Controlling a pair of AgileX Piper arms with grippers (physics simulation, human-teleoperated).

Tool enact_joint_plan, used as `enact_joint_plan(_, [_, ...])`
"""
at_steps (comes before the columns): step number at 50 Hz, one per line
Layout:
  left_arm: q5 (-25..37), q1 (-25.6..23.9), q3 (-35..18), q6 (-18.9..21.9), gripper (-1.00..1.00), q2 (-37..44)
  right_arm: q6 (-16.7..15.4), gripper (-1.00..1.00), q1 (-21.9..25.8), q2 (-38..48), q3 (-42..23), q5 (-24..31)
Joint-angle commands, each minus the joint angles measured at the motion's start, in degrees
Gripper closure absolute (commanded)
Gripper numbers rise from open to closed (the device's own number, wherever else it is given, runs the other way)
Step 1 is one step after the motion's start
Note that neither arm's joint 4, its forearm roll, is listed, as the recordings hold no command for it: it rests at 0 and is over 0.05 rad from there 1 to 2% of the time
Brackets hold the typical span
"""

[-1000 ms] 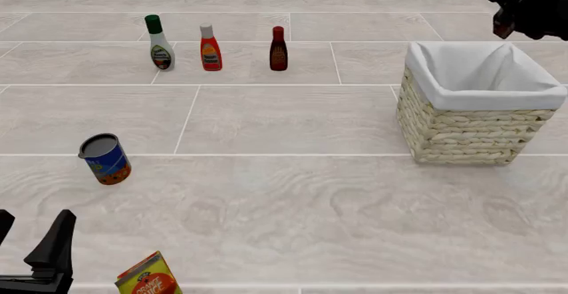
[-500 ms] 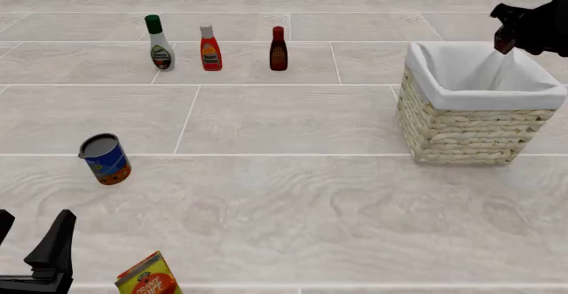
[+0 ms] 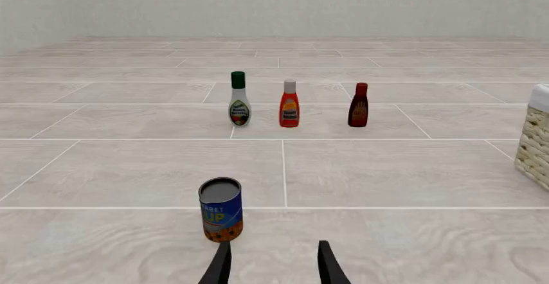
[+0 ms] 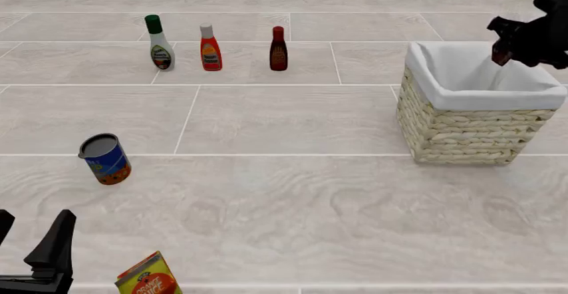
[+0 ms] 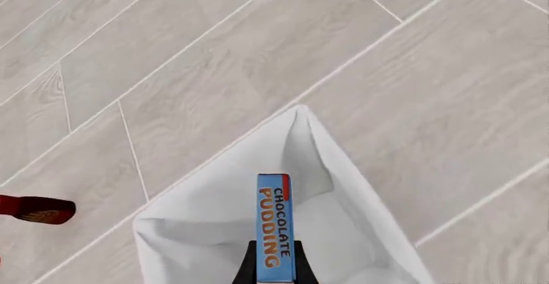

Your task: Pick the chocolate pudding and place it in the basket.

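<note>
The right gripper jaws clamp the chocolate pudding, a light stiff box, by its flat sides over the basket at right

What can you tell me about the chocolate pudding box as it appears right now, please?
The chocolate pudding is a slim rectangular box. The right wrist view shows its narrow blue edge, printed "CHOCOLATE PUDDING" in brown letters with a small red patch at the far end. It is clamped between the dark fingers of the right gripper, held in the air over the basket, whose white cloth lining lies below it. In the front view it is only a small dark shape above the basket's far right corner, touching nothing but the fingers.
</note>
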Motion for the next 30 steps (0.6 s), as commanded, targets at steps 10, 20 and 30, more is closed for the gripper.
enact_joint_plan(10, [0.0, 0.0, 0.0, 0.0, -1.0, 0.0, 0.8, 1.0, 0.1, 0.8, 0.4, -0.3])
enact_joint_plan(20, [0.0, 0.0, 0.0, 0.0, -1.0, 0.0, 1.1, 1.0, 0.3, 1.0, 0.4, -0.2])
enact_joint_plan(30, [0.0, 0.0, 0.0, 0.0, -1.0, 0.0, 1.5, 1.0, 0.4, 1.3, 1.0, -0.4])
